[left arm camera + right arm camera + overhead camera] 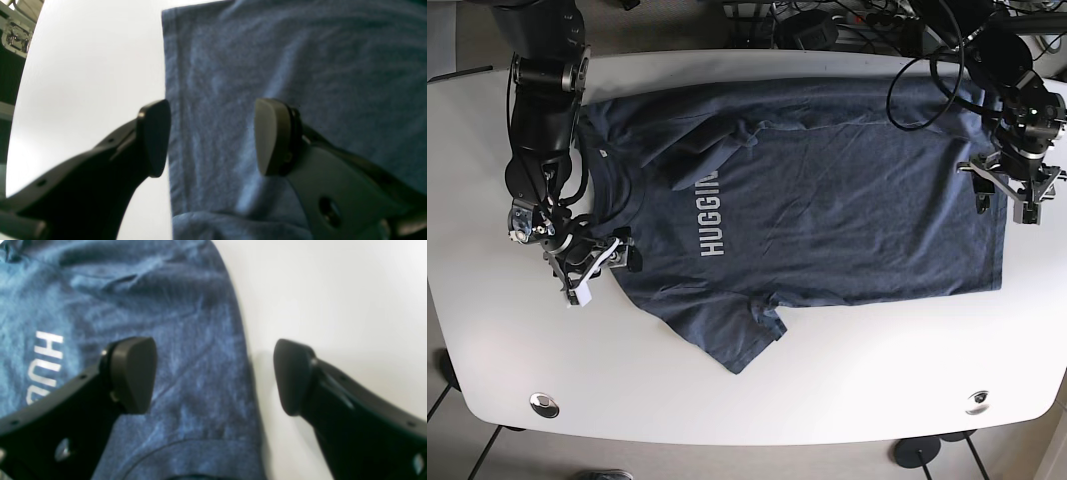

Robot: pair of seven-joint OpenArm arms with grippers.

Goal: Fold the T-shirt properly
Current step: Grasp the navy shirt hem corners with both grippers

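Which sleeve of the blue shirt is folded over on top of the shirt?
The far sleeve, beside the white table's back edge, is flipped onto the T-shirt. The near sleeve lies spread flat on the table instead.

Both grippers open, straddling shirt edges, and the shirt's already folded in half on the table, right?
Not folded. The base view shows the T-shirt spread flat on the table, only the near sleeve out. The rest holds: left gripper and right gripper are open, each straddling a shirt edge.

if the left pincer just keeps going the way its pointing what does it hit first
Most likely the hem edge of the t-shirt: the open left pincer straddles it, one finger over cloth, one over bare table. Its height above the cloth is unclear.
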